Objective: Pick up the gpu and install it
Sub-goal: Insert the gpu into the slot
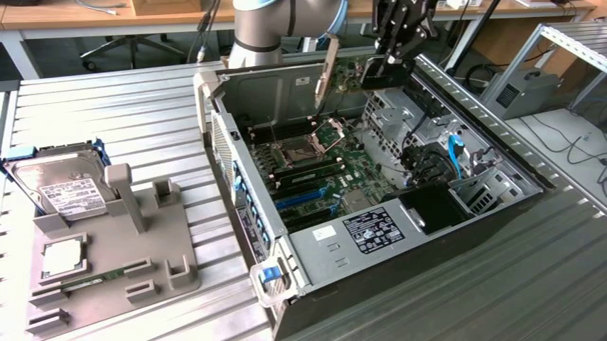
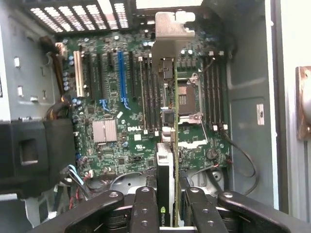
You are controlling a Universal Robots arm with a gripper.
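As I hover over the open computer case [image 1: 224,131] in the exterior view, the gripper [image 1: 384,69] clamps the gpu [image 1: 345,77] on edge, bracket toward that view's left, while the wrist view runs its length straight out from the fingers [image 2: 146,209] above the memory slots [image 2: 148,92] beside the CPU socket [image 2: 188,92], the blue slot [image 2: 121,80] lying apart to one side.

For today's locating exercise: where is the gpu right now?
The gpu is clamped in the gripper, held above the open case and its motherboard, at the exterior view's top centre.
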